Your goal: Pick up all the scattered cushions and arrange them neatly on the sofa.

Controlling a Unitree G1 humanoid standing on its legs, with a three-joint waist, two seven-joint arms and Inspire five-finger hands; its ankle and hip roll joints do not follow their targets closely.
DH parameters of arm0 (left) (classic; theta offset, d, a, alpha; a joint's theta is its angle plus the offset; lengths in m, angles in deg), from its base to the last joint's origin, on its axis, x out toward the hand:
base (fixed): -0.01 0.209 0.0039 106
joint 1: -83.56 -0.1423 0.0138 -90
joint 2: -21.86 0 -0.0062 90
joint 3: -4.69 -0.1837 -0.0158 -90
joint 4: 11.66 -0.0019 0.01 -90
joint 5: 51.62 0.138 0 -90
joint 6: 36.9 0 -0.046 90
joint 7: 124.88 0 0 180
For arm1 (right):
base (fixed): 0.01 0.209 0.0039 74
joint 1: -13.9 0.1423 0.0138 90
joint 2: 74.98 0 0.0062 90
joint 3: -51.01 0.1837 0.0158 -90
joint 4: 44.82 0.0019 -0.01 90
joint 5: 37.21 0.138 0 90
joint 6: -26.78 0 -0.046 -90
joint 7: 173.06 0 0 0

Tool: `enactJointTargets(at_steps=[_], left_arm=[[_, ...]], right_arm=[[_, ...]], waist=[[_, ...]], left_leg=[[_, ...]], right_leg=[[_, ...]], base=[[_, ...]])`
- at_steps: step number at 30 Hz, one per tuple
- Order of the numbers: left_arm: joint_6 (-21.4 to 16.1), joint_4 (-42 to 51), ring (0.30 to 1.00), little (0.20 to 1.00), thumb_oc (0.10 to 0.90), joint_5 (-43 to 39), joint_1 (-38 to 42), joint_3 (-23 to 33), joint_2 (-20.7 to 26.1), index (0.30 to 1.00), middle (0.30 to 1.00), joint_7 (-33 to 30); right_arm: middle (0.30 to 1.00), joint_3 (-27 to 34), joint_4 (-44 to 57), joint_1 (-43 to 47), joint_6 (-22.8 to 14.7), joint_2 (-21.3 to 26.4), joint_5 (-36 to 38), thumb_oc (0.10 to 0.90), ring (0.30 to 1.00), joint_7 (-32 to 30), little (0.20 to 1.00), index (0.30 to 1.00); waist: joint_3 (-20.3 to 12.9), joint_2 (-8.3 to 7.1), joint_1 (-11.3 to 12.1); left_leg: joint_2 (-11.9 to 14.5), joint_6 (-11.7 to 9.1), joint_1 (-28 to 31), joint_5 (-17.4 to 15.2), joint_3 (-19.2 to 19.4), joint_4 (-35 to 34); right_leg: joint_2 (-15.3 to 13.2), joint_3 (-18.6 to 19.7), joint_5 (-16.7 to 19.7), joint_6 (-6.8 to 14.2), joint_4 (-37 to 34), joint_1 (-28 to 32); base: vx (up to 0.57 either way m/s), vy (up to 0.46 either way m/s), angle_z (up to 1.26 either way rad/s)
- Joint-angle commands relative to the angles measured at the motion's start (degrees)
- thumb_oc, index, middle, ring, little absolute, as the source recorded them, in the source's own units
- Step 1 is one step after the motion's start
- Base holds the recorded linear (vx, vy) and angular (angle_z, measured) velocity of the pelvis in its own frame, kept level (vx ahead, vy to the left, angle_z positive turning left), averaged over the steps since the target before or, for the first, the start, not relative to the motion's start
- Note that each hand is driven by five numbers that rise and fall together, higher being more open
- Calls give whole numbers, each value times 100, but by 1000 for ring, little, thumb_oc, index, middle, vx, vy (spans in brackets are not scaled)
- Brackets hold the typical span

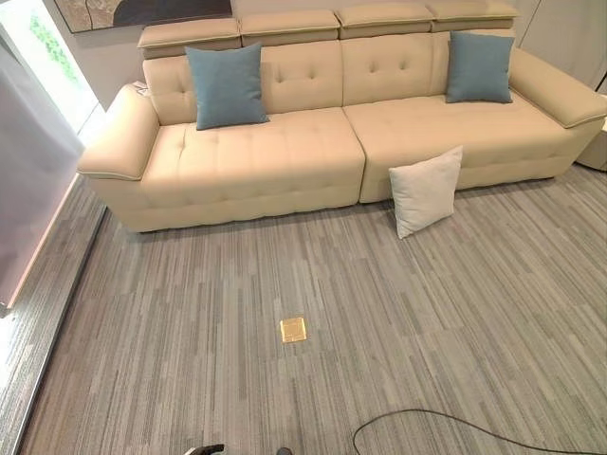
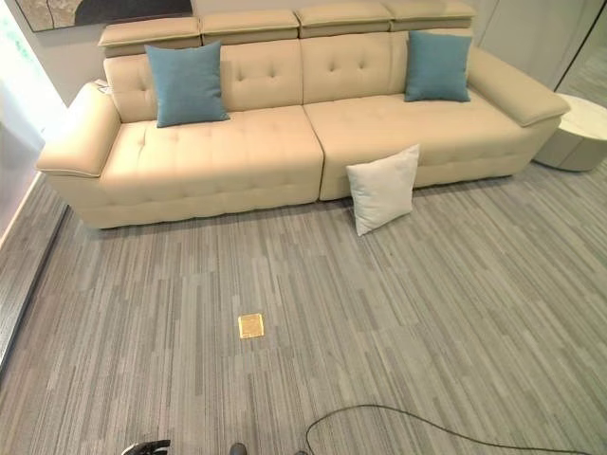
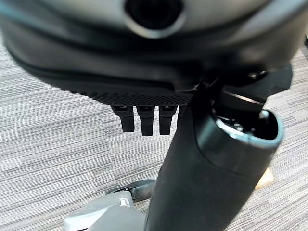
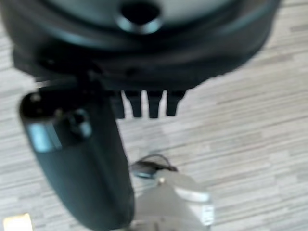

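Note:
A white cushion [image 1: 425,191] stands on the carpet, leaning against the front of the beige sofa [image 1: 285,152] right of its middle. Two blue cushions rest upright against the sofa's backrest, one toward the left end [image 1: 226,86] and one toward the right end [image 1: 479,67]. My left hand [image 3: 144,122] hangs over bare carpet with its fingers straight and nothing in it. My right hand [image 4: 144,103] hangs the same way over carpet, open and holding nothing. Both hands are far from the cushions.
A small gold floor plate [image 1: 293,329] is set in the striped grey carpet between me and the sofa. A round white side table [image 2: 579,133] stands past the sofa's right arm. A curtain and window [image 1: 28,142] line the left side.

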Motion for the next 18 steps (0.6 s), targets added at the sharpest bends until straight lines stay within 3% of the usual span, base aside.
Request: enactJointTargets(at_steps=[1, 11, 14, 15, 16, 18], left_arm=[[-133, -238, 900, 900, 800, 303, 306, -389, -137, 900, 900, -89], [-95, -136, 900, 900, 800, 602, 544, -827, -252, 900, 900, -94], [-53, -82, 900, 900, 800, 748, 675, -1040, -278, 900, 900, -87], [-44, -67, 900, 900, 800, 804, 708, -1111, -278, 900, 900, -79], [-11, -41, 900, 900, 800, 884, 754, -1136, -235, 900, 900, -113], [-10, -40, 900, 900, 800, 885, 754, -1137, -236, 900, 900, -113]], right_arm=[[900, -271, 93, 52, -110, 26, -163, 800, 900, -189, 900, 900], [900, -407, 247, 239, -103, 23, -237, 800, 900, -235, 900, 900], [900, -429, 330, 408, -86, 63, -232, 800, 900, -263, 900, 900], [900, -439, 383, 464, -84, 87, -248, 800, 900, -278, 900, 900], [900, -444, 476, 524, -80, 124, -325, 800, 900, -323, 900, 900], [900, -442, 479, 522, -78, 125, -327, 800, 900, -324, 900, 900]], waist=[[-185, -68, 103], [-35, -94, 1], [180, -34, -53], [262, -1, -70], [352, 57, 25], [355, 55, 25]], left_leg=[[151, -281, -307, -66, 104, -133], [161, -285, -371, -84, 208, -133], [279, -226, -426, -82, 395, -133], [352, -206, -439, -97, 522, -133], [520, -241, -422, -112, 888, -133], [517, -241, -418, -114, 887, -133]], right_leg=[[-402, -36, -447, 672, 22, -193], [-444, -25, -400, 695, 22, -266], [-520, -35, -422, 708, 601, -631], [-592, -182, -467, 723, 878, -784], [-903, -971, -566, 708, 1215, -880], [-909, -972, -580, 710, 1233, -883]], base=[[0, 0, 0], [1, 0, -1], [-106, -53, -18], [-107, -90, -62], [-105, -90, -100], [1, -100, -129]])
